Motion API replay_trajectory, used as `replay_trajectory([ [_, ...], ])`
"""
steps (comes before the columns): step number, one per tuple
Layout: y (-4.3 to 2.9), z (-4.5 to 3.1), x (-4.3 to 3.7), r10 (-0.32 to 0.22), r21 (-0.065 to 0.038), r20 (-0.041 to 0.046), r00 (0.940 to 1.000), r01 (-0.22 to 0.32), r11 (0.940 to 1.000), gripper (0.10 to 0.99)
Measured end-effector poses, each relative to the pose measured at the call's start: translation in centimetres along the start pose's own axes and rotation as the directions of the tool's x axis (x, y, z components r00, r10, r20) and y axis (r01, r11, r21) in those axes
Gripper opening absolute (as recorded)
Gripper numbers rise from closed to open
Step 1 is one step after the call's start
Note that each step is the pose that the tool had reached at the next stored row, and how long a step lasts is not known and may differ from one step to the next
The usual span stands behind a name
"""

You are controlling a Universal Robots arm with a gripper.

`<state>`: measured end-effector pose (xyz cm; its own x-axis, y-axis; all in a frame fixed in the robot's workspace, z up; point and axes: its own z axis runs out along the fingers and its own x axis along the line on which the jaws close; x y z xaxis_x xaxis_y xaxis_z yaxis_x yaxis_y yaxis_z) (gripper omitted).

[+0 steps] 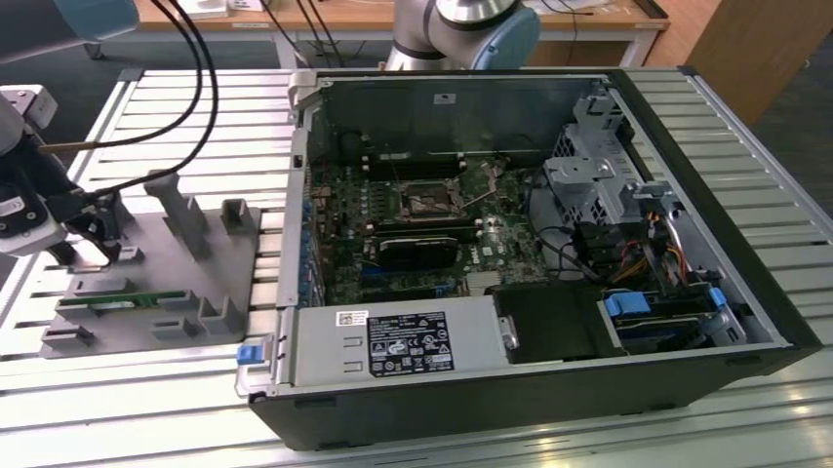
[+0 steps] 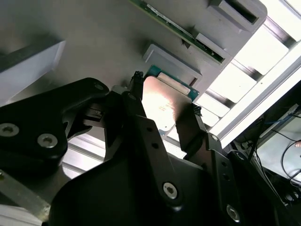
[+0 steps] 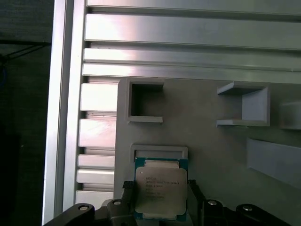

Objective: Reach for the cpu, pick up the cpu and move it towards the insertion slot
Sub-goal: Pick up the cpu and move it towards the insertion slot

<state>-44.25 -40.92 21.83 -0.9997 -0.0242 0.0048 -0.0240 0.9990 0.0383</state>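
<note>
The cpu (image 3: pixel 160 189) is a small square chip with a silvery top and a green rim. It lies on the grey fixture plate (image 3: pixel 202 155), against a small grey bracket (image 3: pixel 159 151). My gripper (image 3: pixel 160 200) is shut on it, with one dark finger against each of two opposite sides. The second wrist view shows the cpu (image 2: pixel 162 101) between the two black fingers (image 2: pixel 137 94). In the exterior view my gripper (image 1: pixel 94 234) hangs over the fixture plate (image 1: pixel 195 278) at the exterior view's left. The insertion slot (image 1: pixel 430 202) is a square socket on the motherboard inside the open computer case.
The open black computer case (image 1: pixel 547 390) takes up the middle and right, with a drive cage (image 1: pixel 592 180) and cables beside the socket. The fixture plate carries upright grey posts (image 1: pixel 176 205) and a green memory stick (image 1: pixel 124 299). Black cables (image 1: pixel 195 68) hang at the back left.
</note>
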Motion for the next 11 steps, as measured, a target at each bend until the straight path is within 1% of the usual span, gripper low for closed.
replay_trajectory([
  [11, 0.06, -1.65, 0.01, 0.0, 0.0, 0.0, 1.0, 0.0, 1.0, 0.533],
])
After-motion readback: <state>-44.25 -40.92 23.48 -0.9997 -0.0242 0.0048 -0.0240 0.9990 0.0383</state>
